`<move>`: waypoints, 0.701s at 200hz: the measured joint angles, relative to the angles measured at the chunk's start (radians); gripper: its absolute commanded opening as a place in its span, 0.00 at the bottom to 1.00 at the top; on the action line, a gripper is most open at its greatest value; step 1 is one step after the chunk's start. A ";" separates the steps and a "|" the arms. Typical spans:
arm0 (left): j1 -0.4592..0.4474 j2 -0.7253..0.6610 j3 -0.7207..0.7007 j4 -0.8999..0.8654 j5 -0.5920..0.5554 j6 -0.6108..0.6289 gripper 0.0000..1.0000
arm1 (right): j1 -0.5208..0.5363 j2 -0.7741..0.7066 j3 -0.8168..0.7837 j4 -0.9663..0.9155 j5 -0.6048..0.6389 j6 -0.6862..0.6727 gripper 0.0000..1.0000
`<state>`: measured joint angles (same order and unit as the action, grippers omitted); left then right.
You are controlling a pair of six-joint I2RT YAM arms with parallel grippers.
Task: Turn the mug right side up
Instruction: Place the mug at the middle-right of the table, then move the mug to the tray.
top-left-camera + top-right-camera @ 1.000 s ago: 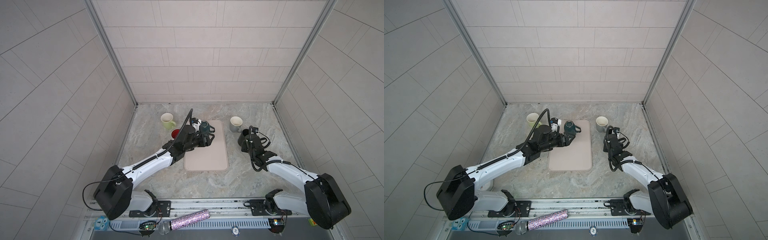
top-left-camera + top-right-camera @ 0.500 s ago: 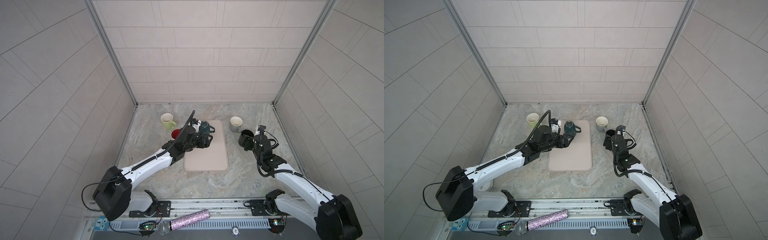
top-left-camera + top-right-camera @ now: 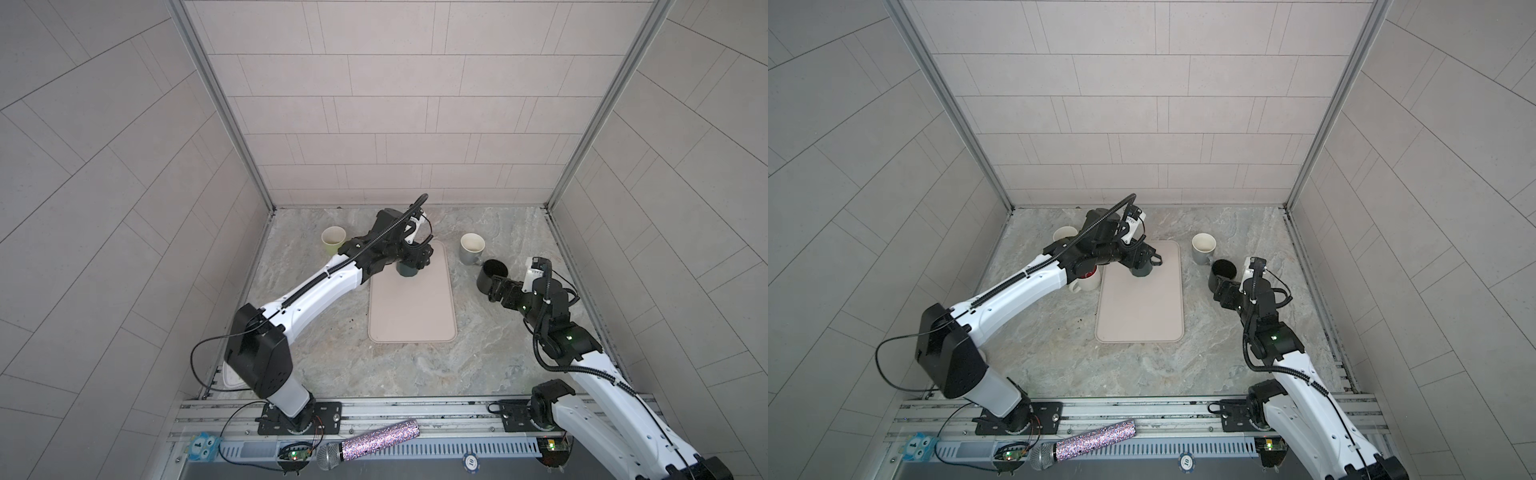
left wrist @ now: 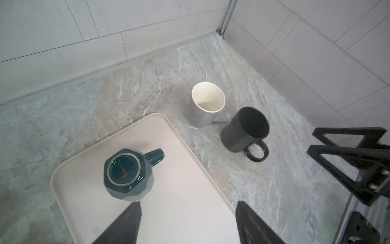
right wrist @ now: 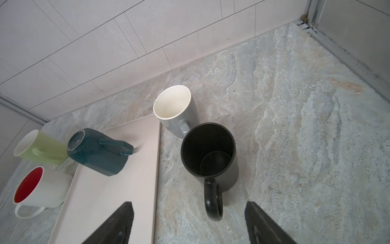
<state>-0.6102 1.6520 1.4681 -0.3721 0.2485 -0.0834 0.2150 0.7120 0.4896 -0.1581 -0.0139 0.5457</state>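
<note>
Left wrist view has the teal mug (image 4: pixel 126 173) standing mouth down on the tray (image 4: pixel 179 211), close to its far left corner. Its unglazed foot ring faces up and its handle points toward the tray's right edge. The left gripper (image 4: pixel 187 203) hangs just short of it with its fingers (image 4: pixel 126 221) spread wide and nothing between them (whether the nearer tip grazes the mug's wall is too close to call). In both top views this gripper sits over the mug.

Off the tray's right edge, on the bench (image 3: pixel 415 374), the black mug (image 5: pixel 211 169) stands upright with its handle toward the right gripper (image 5: pixel 188 203). That gripper's fingers are parted on either side of the handle, clear of it. A grey mug (image 5: pixel 179 112) stands upright just beyond the black one, toward the bench's back edge, its handle turned to it. Off the tray's left edge stand a green mug (image 5: pixel 42 150) and a white mug (image 5: pixel 46 190) with a red lining, both upright.
</note>
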 measured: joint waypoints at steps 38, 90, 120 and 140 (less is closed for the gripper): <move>0.045 0.176 0.159 -0.126 0.071 0.187 0.76 | 0.000 -0.046 -0.045 -0.071 -0.054 0.014 0.84; 0.028 0.257 0.244 -0.189 0.148 0.356 0.76 | -0.001 -0.083 -0.077 -0.097 -0.084 0.035 0.86; 0.012 0.260 0.242 -0.152 0.138 0.407 0.76 | -0.004 -0.089 -0.086 -0.102 -0.083 0.035 0.89; 0.006 0.285 0.258 -0.149 0.123 0.432 0.76 | -0.005 -0.088 -0.086 -0.102 -0.083 0.035 0.92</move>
<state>-0.6044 1.9369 1.7260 -0.5213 0.3717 0.3489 0.2096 0.6243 0.4034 -0.2600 -0.0967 0.5804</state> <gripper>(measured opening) 0.761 0.906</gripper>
